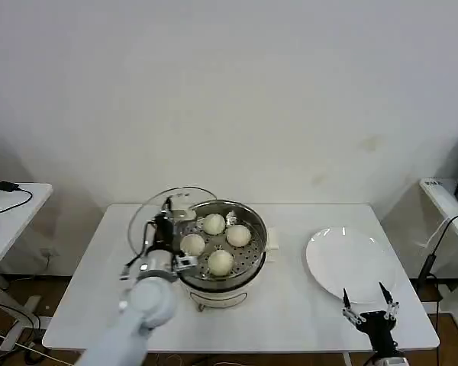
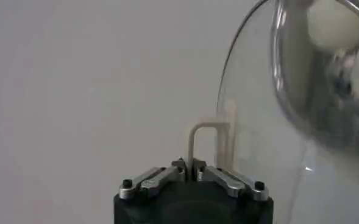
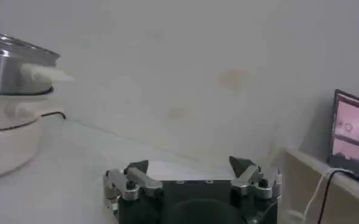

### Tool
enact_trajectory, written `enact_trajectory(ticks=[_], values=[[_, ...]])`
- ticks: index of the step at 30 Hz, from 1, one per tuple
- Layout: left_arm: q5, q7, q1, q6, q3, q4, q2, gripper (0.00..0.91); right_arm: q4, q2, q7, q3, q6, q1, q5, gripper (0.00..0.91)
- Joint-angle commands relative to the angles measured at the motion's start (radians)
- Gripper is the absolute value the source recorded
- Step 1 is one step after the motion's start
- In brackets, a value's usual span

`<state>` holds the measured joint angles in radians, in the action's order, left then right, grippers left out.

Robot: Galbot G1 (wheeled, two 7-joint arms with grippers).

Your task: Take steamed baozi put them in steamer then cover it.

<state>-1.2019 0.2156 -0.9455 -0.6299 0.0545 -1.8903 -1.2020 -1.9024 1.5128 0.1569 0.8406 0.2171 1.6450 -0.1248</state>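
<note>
While left gripper (image 1: 170, 216) clamps cover (image 1: 156, 210) handle, white table (image 1: 290, 305), pale wall, right gripper (image 1: 369, 306) spread wide

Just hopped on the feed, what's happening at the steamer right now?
All four steamed baozi sit on the tray inside the steamer. The left gripper is shut on the handle of the cover, holding the glass lid tilted at the pot's left edge, not yet seated on it. The right gripper waits open by the near edge of the white plate.
</note>
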Motion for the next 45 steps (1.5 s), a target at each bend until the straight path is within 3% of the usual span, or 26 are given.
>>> enact_trajectory(ticks=[1,15,45], values=[[-0.215,0.094,0.017,-0.045,-0.096,0.017,-0.200,0.000,0.012,0.004,-0.005,-0.019,0.002,-0.002,-0.024,0.907],[-0.380,0.109,-0.034,0.008,-0.094,0.035,-0.238,0.000,0.015,0.006,-0.004,-0.035,0.003,-0.001,-0.036,0.907],[-0.401,0.117,-0.036,0.023,-0.101,0.076,-0.263,0.000,0.019,0.005,0.002,-0.042,0.008,0.005,-0.047,0.907]])
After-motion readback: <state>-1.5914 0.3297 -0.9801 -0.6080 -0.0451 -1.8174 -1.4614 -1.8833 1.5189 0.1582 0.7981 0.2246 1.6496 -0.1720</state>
